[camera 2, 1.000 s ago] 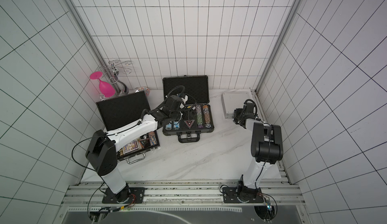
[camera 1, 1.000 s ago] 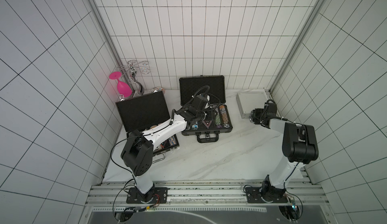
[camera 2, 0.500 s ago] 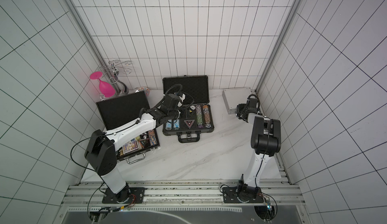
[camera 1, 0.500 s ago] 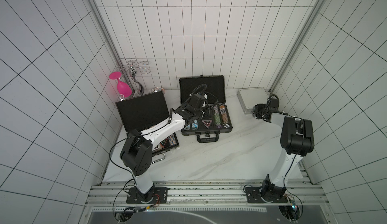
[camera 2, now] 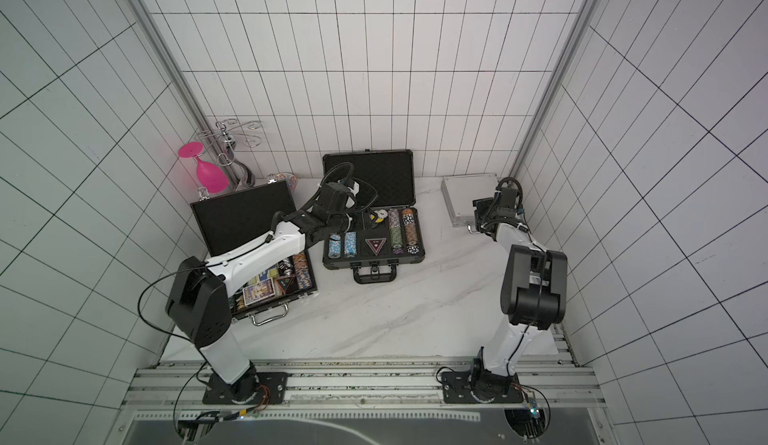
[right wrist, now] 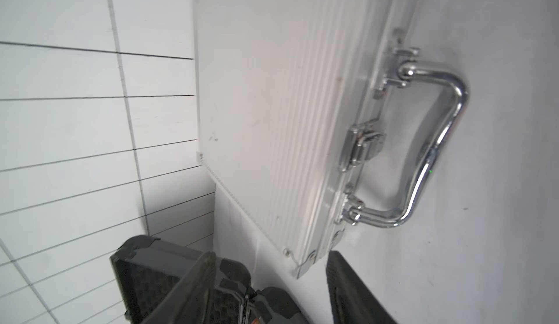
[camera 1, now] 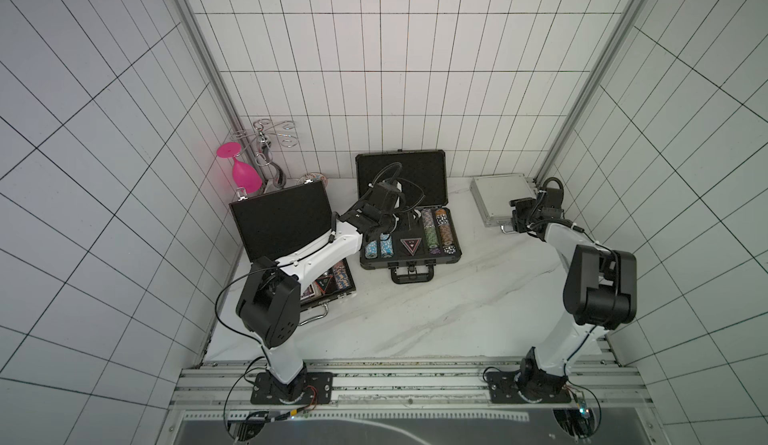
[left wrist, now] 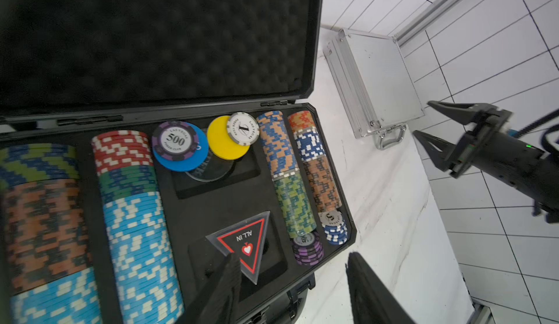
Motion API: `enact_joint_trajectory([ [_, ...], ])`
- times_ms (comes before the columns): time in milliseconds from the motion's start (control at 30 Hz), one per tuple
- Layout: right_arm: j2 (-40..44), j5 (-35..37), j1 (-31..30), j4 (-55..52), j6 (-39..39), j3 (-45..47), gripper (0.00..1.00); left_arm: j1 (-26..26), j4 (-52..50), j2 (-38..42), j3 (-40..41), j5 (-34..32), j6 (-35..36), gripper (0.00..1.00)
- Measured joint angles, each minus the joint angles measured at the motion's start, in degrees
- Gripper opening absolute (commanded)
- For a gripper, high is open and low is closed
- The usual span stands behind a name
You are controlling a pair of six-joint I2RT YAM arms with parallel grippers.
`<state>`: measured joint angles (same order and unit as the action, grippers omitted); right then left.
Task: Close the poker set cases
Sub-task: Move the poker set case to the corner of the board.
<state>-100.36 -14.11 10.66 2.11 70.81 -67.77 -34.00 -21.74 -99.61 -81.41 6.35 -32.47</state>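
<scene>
Right claw (left wrist: 422,117) has let go and sits spread wide, empty, beside the silver case (camera 1: 500,197), which now lies shut right of the grey case (camera 1: 409,261), its latch maybe down. Left claw (left wrist: 290,295) hangs spread and empty over that open grey case; the black case (camera 1: 282,222) waits too.

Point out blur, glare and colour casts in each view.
Right wrist view: silver case washed out and soft, its chrome handle glinting; left wrist view: chips sharp, left gripper blurred; both top views: pink glass tints nearby tiles.
</scene>
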Motion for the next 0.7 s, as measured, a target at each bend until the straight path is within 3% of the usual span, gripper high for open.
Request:
enact_joint_trajectory([
  [133, 2.47, -2.78, -1.95, 0.55, -11.26, -0.68, 0.57, 3.39, -0.24, 0.24, 0.04, -1.64, 0.39, 0.57],
  [367, -7.5, -8.44, -11.93, -5.05, -32.76, -7.87, 0.58, 10.4, -1.66, 0.15, 0.02, -5.01, 1.73, 0.57],
  [500, -10.4, -9.07, -16.11, -7.67, -40.98, -10.45, 0.6, 13.22, -2.21, -1.75, -0.48, -7.13, 3.63, 0.59],
  [700, -15.74, -7.21, -17.64, -9.44, -49.27, -18.34, 0.6, 15.63, -3.37, -9.33, -6.67, -10.03, 7.85, 0.6],
])
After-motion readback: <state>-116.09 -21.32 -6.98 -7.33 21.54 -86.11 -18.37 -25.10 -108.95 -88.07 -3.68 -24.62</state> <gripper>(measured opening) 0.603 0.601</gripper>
